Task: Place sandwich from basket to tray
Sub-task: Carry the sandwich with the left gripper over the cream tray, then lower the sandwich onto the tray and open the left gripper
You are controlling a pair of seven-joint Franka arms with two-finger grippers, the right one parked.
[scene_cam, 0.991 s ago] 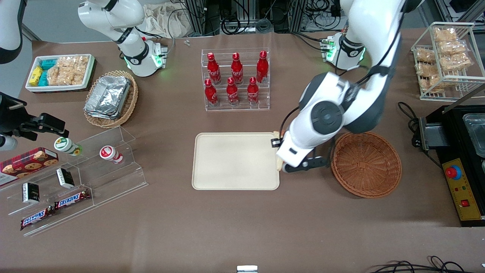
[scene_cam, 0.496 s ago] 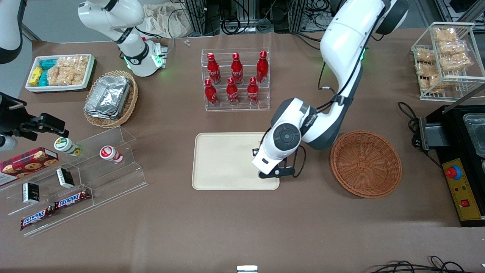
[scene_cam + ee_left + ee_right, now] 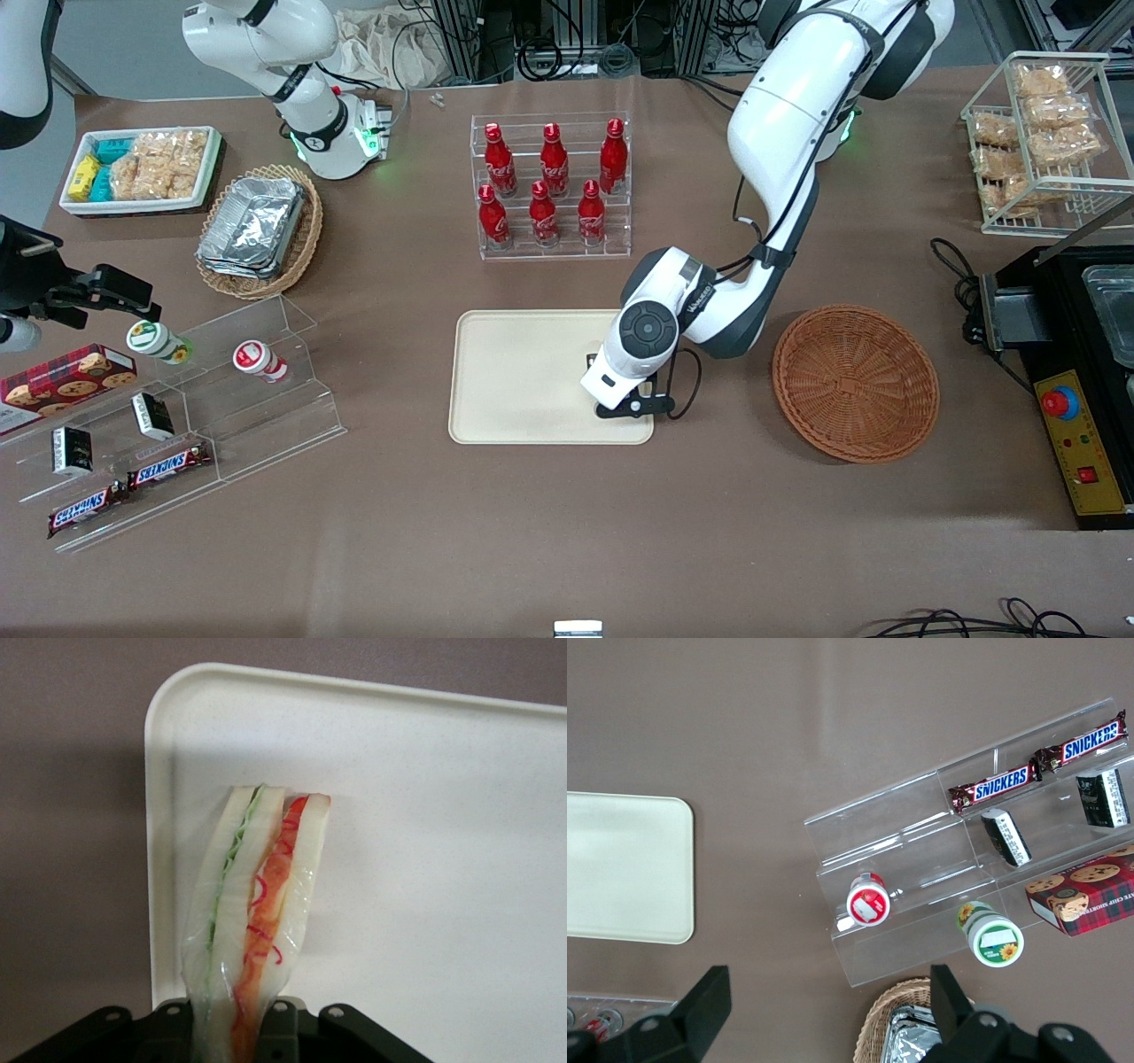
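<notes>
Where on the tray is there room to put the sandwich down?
The tray is bare from the claw toward the parked arm's end. The claw, shut on the sandwich, hangs over the tray's end nearest the basket, close to the rim.

Matt plastic, wicker and a glossy wrap.

I see the tray (image 3: 425,815) as smooth, matt cream plastic, with the sandwich (image 3: 252,912) in shiny clear film held in the black plastic gripper (image 3: 232,1028) over its 3 o'clock end. The basket (image 3: 855,383) is rough reddish-brown wicker on the matt brown table (image 3: 532,532). The arm (image 3: 780,115) looks glossy white.
</notes>
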